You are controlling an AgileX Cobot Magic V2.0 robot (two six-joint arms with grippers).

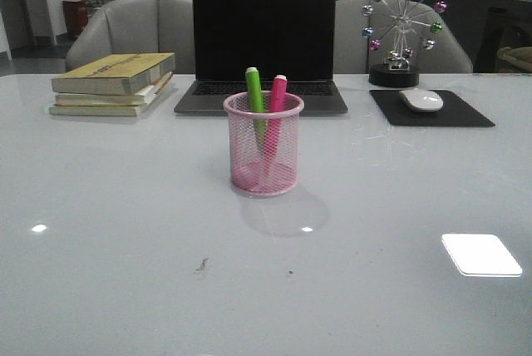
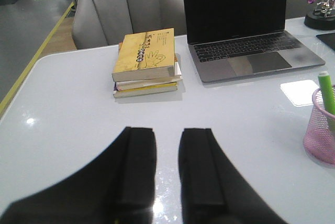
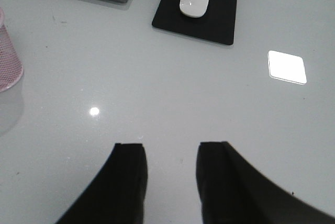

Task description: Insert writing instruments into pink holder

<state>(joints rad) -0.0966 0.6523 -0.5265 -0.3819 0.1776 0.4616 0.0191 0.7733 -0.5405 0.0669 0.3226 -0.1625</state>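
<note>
Books (image 1: 115, 83): stack at the table's far left, yellow cover on top; the left wrist view shows a hand drawing on that cover, which the front view does not.
Left gripper (image 2: 166, 169): seen in the left wrist view only; fingers apart, nothing between them, over bare table (image 1: 125, 248).
Laptop (image 1: 263, 44): open, screen dark, directly behind the cup.
Pink cup (image 1: 263, 155): upright at table centre, in front of the laptop. Wrist views catch only its edge.
Green marker (image 1: 255, 91): standing in the cup, left side, top above the rim.
Pink marker (image 1: 277, 95): standing in the cup just right of the green one, leaning away from it. Visible in the front view only.
Ball toy (image 1: 401, 33): far right of the laptop, ring of coloured balls on a black base.
Mouse (image 1: 421, 100): white, on a black pad (image 1: 431, 109), clear of the cup.
Right gripper (image 3: 171, 174): right wrist view only; fingers apart, empty, above bare table.
</note>
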